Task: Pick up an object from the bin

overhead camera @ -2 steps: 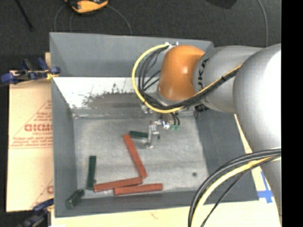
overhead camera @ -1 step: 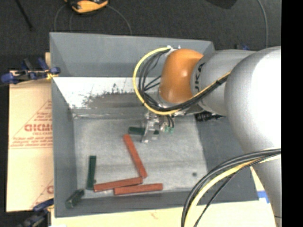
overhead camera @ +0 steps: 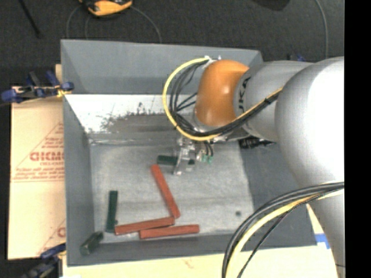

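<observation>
Grey metal bin (overhead camera: 75,172), contents: small dark green block (overhead camera: 91,243) in the lower-left corner; dark green flat stick (overhead camera: 111,210) just above it; two red-brown bars (overhead camera: 145,226) along the lower edge; third red-brown bar (overhead camera: 165,191) slanting up toward the centre; small dark green piece (overhead camera: 166,160) at the bin centre, just beside the gripper (overhead camera: 185,161), whose grip cannot be made out.

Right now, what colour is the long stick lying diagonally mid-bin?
The diagonal stick is reddish-brown, clearest in the camera view, just below the gripper.
</observation>
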Available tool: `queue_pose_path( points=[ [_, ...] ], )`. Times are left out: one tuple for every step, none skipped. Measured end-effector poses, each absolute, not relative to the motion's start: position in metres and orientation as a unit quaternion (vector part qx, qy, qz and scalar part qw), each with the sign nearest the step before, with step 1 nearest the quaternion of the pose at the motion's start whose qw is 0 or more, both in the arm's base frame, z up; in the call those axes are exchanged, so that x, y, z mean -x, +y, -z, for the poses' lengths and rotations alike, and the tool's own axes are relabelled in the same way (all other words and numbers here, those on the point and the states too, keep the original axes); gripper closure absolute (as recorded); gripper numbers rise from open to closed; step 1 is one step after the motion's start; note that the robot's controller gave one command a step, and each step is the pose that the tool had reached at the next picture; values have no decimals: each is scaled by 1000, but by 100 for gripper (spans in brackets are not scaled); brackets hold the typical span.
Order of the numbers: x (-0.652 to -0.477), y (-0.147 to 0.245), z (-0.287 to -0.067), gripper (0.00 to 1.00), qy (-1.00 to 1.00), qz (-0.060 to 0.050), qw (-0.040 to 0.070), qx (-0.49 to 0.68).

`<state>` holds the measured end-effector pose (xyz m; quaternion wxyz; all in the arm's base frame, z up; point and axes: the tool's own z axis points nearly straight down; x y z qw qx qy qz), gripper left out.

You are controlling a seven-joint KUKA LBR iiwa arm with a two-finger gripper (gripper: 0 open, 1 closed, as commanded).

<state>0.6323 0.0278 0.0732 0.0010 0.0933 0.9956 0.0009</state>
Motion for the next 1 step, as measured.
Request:
queue_pose_path(
  points=[
    [-632, 28, -74, 100, 996, -1, 1, -93]
  ],
)
